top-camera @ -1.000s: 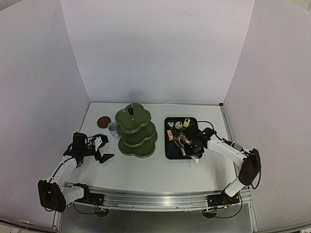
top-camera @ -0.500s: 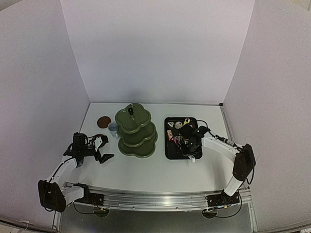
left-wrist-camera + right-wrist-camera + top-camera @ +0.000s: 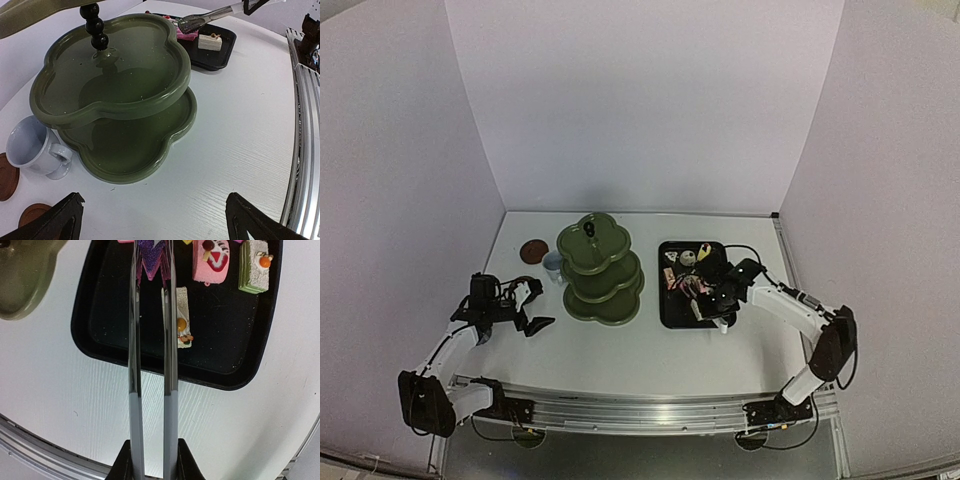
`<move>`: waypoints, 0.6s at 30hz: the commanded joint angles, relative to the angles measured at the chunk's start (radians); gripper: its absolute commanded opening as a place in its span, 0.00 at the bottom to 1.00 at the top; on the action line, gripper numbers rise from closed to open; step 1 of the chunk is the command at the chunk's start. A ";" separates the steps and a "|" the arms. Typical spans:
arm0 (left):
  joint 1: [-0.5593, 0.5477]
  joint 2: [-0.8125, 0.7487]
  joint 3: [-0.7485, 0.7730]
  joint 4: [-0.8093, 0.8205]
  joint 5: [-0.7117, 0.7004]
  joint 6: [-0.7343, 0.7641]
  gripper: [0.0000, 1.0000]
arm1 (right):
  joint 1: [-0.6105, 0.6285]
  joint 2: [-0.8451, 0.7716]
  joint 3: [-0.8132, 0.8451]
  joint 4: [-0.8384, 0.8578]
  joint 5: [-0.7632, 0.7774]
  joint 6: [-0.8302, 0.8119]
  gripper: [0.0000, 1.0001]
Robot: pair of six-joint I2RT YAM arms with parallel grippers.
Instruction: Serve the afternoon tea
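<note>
The olive-green three-tier stand (image 3: 600, 270) is in the middle of the table, its tiers bare (image 3: 115, 75). Small cakes lie on the black tray (image 3: 670, 312): a pink one (image 3: 212, 257), a green one (image 3: 255, 265) and a white one with orange topping (image 3: 181, 325). My right gripper (image 3: 152, 460) is shut on metal tongs (image 3: 134, 365), whose tips pinch a purple cake (image 3: 152, 260) over the tray. A white cup (image 3: 35, 147) stands left of the stand, beside two brown coasters (image 3: 7, 175) (image 3: 32, 214). My left gripper (image 3: 155, 220) hangs open over bare table before the stand.
White walls close in the table on three sides. A metal rail (image 3: 302, 150) runs along the near edge. The tray's near rim (image 3: 165, 367) lies under the tongs. The stand's lowest tier (image 3: 20, 280) reaches close to the tray's left side.
The tongs have been squeezed narrower on the purple cake. My right arm reached in over the tray, then drew back toward the right. The left arm stayed still.
</note>
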State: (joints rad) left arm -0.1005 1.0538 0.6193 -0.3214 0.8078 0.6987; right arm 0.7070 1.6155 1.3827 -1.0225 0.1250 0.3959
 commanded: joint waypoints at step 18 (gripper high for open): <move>-0.005 -0.021 -0.011 0.115 -0.018 -0.094 1.00 | 0.173 0.190 0.243 0.101 -0.159 -0.198 0.00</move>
State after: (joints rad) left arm -0.1005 1.0538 0.6128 -0.2414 0.7922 0.6182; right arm 0.8761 1.7533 1.5337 -0.9718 -0.0266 0.2403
